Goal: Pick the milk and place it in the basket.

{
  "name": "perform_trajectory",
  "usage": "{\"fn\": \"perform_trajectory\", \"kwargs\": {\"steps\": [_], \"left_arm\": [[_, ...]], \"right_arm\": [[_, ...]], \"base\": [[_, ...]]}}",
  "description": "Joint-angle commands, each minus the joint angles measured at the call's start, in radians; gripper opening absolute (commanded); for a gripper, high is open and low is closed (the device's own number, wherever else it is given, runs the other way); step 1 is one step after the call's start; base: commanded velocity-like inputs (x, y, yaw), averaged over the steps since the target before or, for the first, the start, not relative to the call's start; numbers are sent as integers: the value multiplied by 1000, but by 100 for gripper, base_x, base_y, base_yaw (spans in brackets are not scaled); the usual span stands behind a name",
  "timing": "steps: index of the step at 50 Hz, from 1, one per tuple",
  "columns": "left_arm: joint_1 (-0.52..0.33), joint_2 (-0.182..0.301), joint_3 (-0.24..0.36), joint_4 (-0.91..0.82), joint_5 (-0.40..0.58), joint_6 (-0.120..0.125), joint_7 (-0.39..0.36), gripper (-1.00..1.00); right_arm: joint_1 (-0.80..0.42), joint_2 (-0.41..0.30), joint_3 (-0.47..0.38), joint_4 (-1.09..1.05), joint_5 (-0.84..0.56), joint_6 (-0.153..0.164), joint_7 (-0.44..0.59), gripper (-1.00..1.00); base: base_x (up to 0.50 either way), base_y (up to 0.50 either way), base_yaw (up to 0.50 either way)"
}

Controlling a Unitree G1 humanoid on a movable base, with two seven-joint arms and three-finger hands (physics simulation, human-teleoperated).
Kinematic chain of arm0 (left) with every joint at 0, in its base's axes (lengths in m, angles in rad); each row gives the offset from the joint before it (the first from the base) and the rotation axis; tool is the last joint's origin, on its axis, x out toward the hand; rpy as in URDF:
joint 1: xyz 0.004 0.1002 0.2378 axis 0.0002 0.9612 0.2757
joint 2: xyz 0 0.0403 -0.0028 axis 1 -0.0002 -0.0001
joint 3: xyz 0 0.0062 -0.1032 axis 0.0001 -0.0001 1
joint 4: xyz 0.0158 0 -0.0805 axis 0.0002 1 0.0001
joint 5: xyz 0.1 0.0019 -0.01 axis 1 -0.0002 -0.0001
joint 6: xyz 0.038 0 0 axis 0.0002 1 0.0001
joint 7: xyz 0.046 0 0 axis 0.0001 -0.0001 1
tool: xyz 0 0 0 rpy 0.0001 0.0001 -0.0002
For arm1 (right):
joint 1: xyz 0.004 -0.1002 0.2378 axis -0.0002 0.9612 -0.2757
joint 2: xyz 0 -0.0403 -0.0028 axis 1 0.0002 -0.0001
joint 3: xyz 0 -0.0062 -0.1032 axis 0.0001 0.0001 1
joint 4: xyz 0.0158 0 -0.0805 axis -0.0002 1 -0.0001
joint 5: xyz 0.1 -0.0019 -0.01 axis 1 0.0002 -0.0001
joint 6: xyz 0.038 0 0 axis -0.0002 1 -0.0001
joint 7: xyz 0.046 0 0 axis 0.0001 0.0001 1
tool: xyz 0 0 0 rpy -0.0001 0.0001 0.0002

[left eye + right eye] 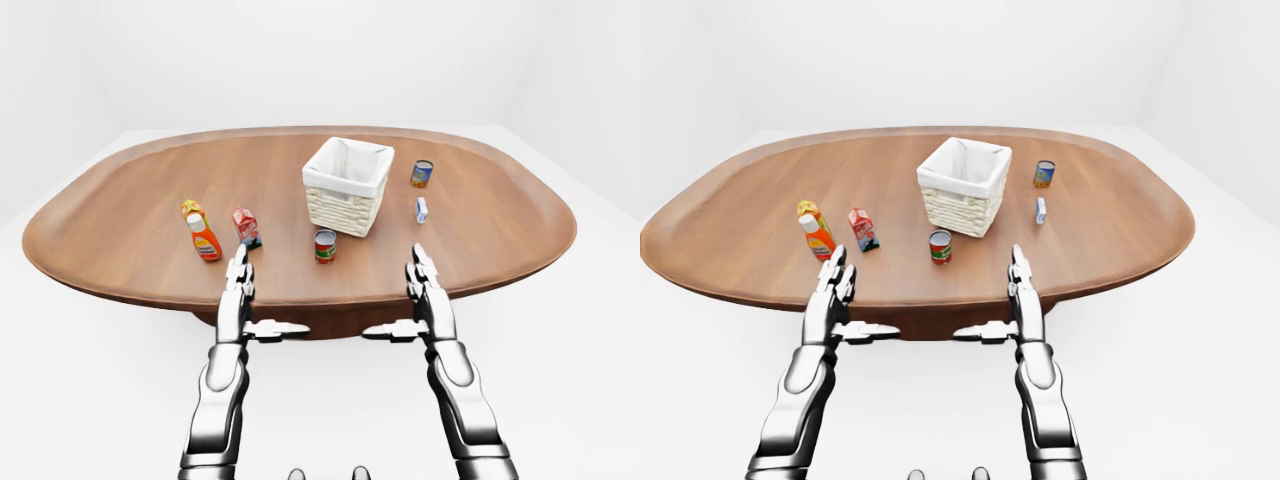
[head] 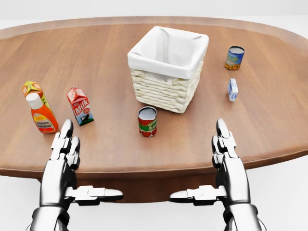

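While both my hands, left hand [image 2: 65,149] and right hand [image 2: 225,149], hover spread and empty, the milk [image 2: 80,106] stands beside the orange bottle [image 2: 42,114], probably close enough that I'd topple it reaching.

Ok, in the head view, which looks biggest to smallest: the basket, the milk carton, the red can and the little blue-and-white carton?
1. The wicker basket, by far the largest.
2. The milk carton.
3. The red can, a bit shorter than the milk carton, though close.
4. The small blue-and-white carton, the smallest; it sits farther up the view, so distance may shrink it slightly.
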Motion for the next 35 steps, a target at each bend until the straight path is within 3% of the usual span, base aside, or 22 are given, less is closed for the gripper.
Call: {"fn": "perform_trajectory", "kwargs": {"steps": [1, 8, 14, 24, 35], "left_arm": [[16, 1, 12, -240, -24, 64, -7, 100], [69, -8, -19, -344, -1, 64, 4, 100], [87, 2, -42, -405, 31, 64, -21, 100], [63, 3, -2, -441, 51, 64, -30, 100], [77, 0, -17, -444, 71, 64, -33, 100]], "right_arm": [[52, -11, -21, -123, 44, 48, 80, 100], [44, -11, -35, -134, 16, 53, 57, 100], [56, -12, -25, -212, -5, 89, 61, 100], [53, -9, -31, -277, 19, 89, 82, 100], [47, -9, -26, -316, 24, 89, 85, 100]], "base": [[0, 0, 0], [0, 0, 0], [0, 0, 0], [0, 0, 0], [0, 0, 0]]}}
